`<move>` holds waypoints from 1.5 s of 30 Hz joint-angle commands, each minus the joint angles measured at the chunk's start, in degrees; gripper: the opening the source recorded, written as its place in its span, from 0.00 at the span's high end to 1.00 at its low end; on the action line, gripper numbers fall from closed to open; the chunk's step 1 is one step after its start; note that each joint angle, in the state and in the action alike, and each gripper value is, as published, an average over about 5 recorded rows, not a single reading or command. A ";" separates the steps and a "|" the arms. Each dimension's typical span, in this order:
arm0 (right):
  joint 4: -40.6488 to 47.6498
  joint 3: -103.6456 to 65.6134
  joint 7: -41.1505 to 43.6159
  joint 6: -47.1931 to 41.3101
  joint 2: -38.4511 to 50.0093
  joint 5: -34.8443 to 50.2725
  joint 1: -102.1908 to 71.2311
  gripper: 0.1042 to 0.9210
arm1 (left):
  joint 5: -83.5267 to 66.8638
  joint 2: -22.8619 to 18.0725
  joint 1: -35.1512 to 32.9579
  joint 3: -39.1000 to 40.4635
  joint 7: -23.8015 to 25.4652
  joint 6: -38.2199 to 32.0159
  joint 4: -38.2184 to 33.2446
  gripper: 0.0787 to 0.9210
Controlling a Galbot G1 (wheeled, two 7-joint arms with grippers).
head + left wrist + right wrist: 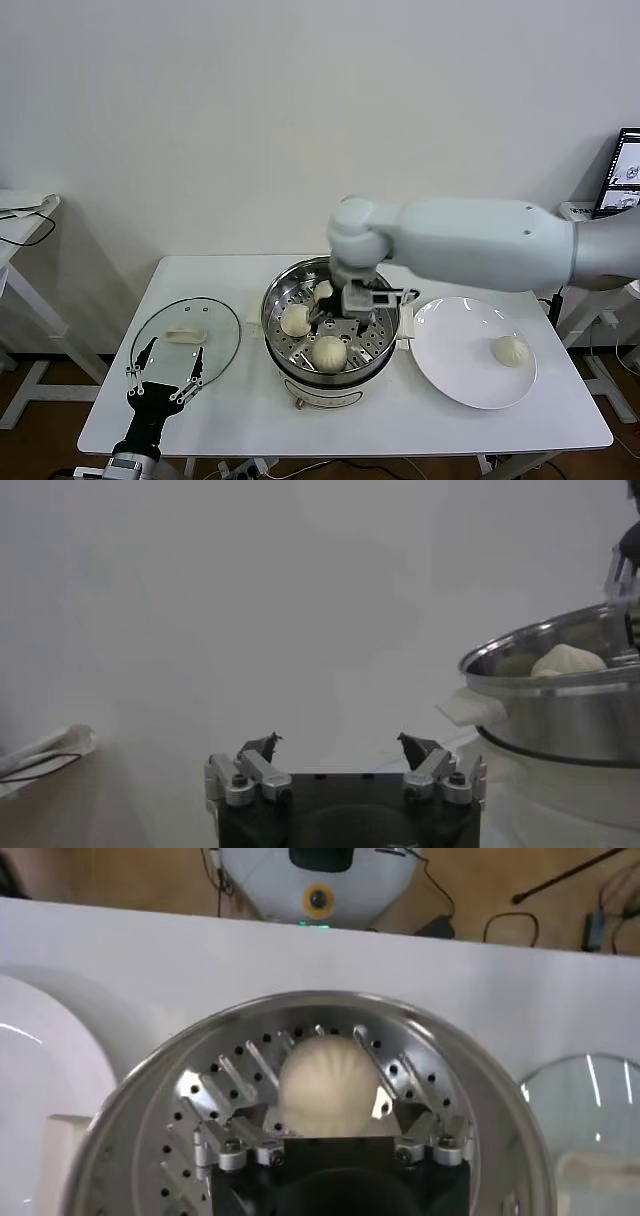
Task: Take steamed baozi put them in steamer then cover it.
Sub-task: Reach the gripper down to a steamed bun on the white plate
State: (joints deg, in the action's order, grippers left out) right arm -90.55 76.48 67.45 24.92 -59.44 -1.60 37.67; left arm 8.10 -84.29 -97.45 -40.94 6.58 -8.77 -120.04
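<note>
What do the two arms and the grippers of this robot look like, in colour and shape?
The right arm has a smooth, rounded, pale grey-white shell ending in a ball-like wrist joint. The right gripper is grey metal with a black base. The left gripper is black with thin, pointed fingers on silver, bolted brackets. No cables or markings show.

My right arm reached in from my right side, its thick white forearm stretched level across the scene and bent down at the wrist. The right gripper (pixel 345 322) pointed straight down, low inside the steamer (pixel 275 305). Its fingers (pixel 222 1148) stood spread apart, one on each side of a baozi (pixel 325 1086), and I could not tell whether they touched it. My left arm hung low at my left near the table's (pixel 240 415) front edge. The left gripper (pixel 166 372) pointed level and forward, its dark-tipped fingers (pixel 262 748) spread wide with nothing between them.
</note>
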 commanded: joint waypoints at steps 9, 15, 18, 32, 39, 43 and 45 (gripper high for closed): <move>6.84 -6.07 4.28 -27.65 30.81 12.26 -6.28 0.12 | 1.12 -0.16 -0.63 1.31 -0.22 -0.35 -0.91 0.12; 12.50 -15.95 5.82 -31.34 33.64 3.24 -17.38 0.12 | 1.70 -0.54 -0.51 2.25 -0.35 -0.44 -0.74 0.12; 16.03 -21.86 7.25 -31.66 33.74 -1.97 -22.96 0.12 | 1.83 -0.77 -0.47 2.56 -0.36 -0.47 -0.82 0.12; 26.14 -41.36 5.92 -28.62 28.35 -13.78 -42.40 0.12 | 2.06 -0.95 0.17 3.26 -0.60 0.04 -0.34 0.12; 27.19 -43.24 5.33 -28.32 26.54 -15.19 -44.68 0.12 | 2.04 -1.10 0.46 3.25 -0.65 0.07 -0.06 0.12; 27.70 -43.89 4.92 -28.15 25.86 -16.04 -45.42 0.12 | 2.06 -1.15 0.65 3.30 -0.65 0.00 0.22 0.12; 28.05 -44.45 4.77 -28.06 25.51 -16.32 -45.87 0.12 | 2.07 -1.16 0.68 3.31 -0.63 -0.08 0.37 0.12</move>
State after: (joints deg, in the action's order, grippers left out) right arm -65.35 37.51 72.75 -2.85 -32.78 -14.44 -2.66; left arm 10.12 -85.40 -96.80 -37.71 5.93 -8.76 -119.89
